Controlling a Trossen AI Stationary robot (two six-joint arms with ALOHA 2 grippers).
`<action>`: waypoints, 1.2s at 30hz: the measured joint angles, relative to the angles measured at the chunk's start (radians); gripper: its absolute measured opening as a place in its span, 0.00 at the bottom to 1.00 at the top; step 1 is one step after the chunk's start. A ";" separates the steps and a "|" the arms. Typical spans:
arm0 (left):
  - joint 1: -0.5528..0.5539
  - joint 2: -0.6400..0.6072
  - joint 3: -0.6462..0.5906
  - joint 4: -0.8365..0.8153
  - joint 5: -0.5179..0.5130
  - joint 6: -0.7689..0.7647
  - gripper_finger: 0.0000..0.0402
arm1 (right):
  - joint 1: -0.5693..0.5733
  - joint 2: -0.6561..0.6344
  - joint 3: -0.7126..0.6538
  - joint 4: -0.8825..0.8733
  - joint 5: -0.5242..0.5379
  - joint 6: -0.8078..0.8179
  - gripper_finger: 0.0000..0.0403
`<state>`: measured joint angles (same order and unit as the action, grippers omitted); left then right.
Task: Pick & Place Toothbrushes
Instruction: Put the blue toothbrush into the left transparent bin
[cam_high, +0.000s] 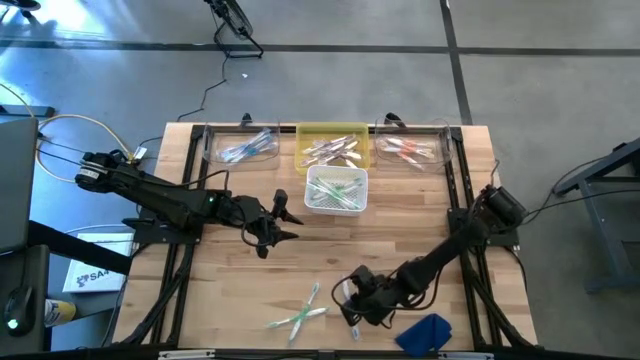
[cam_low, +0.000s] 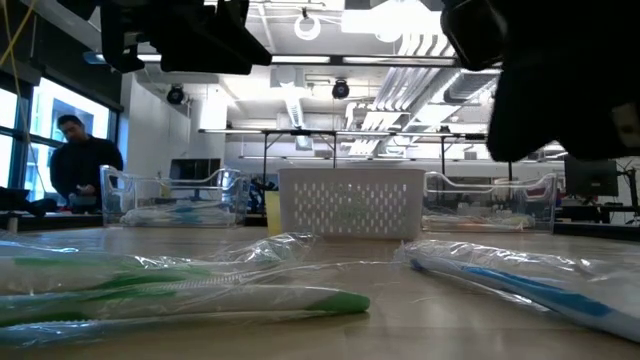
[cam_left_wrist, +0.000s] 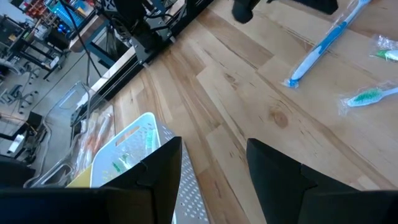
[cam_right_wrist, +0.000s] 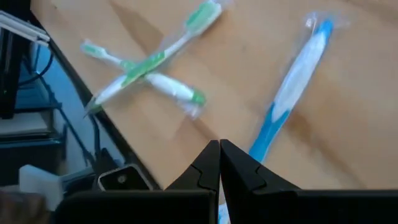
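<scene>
Hovering low at the near worktop (cam_high: 250, 300), the clenched, empty right gripper (cam_right_wrist: 219, 163) sits beside a blue toothbrush (cam_right_wrist: 292, 87); left gripper (cam_high: 283, 222) is released near the white basket (cam_high: 336, 190).

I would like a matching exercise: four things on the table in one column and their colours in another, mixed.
Things:
1. basket in the middle
2. tray directly behind the basket
3. cloth by the right arm
4. crossed toothbrushes at the near edge

Colours:
a. blue
b. green and white
c. white
d. yellow

Pairs: 1-c, 2-d, 3-a, 4-b
</scene>
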<state>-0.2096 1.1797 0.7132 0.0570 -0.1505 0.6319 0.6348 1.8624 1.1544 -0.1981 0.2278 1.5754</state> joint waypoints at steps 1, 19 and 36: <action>0.000 0.000 0.000 0.000 0.000 0.000 0.44 | 0.006 0.007 0.000 0.016 0.000 0.015 0.01; 0.000 0.000 0.000 -0.006 0.003 0.000 0.44 | 0.038 0.139 0.049 0.052 -0.160 0.135 0.01; 0.000 0.000 0.000 0.002 -0.002 0.000 0.44 | -0.008 0.109 0.049 -0.209 -0.163 0.003 0.01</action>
<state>-0.2096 1.1797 0.7136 0.0588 -0.1520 0.6315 0.6269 1.9718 1.2034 -0.4073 0.0643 1.5786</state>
